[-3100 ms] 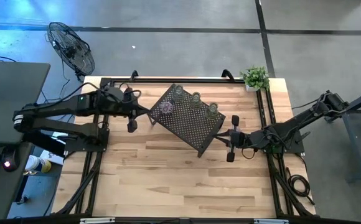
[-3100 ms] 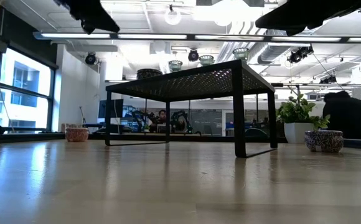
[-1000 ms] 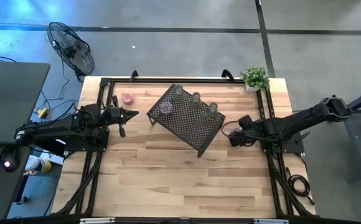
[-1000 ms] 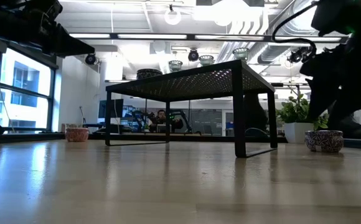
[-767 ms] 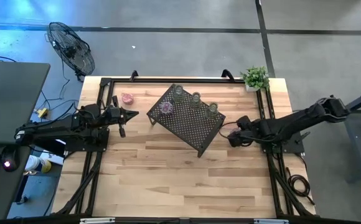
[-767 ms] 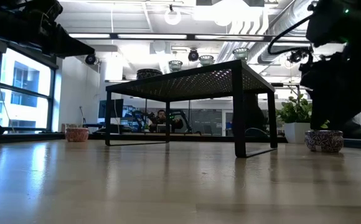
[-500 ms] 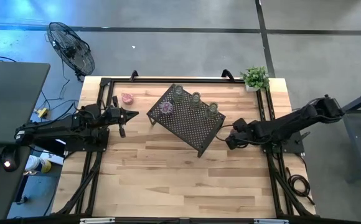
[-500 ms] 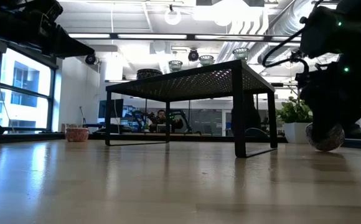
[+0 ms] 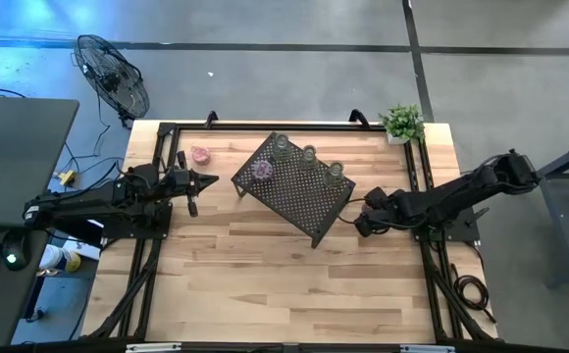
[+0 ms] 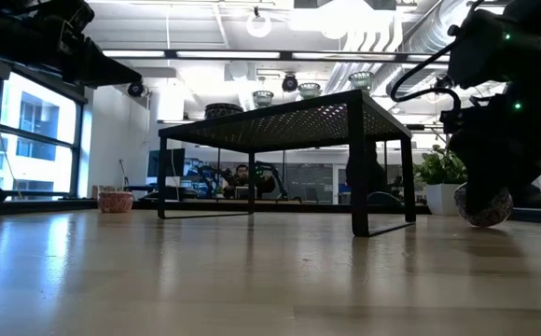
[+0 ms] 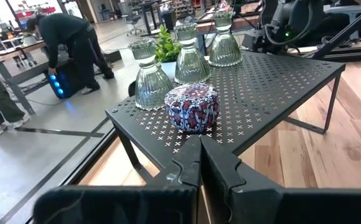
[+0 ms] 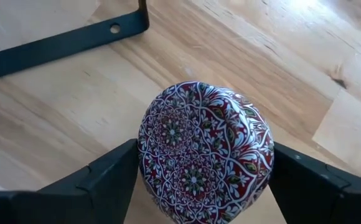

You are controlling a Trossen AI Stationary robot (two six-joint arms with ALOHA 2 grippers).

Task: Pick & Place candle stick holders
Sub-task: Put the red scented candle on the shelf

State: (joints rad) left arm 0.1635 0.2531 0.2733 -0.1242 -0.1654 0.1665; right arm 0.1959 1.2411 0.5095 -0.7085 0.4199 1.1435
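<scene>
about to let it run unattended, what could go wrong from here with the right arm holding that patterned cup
1. The right gripper pinches the round red-patterned mosaic cup by its curved sides, tilted; it might slip.
2. It sits close beside the black perforated metal rack; a careless lift could knock a leg.
3. The rack's back edge already holds three pale green ribbed glass holders.

- My right gripper (image 9: 361,224) sits low just off the rack's (image 9: 294,184) right corner, fingers (image 12: 99,177) clamped on a patterned candle stick holder (image 12: 205,149), arm stretched in from the right.
- My left gripper (image 9: 206,179) waits level, just left of the rack, fingers pressed together.
</scene>
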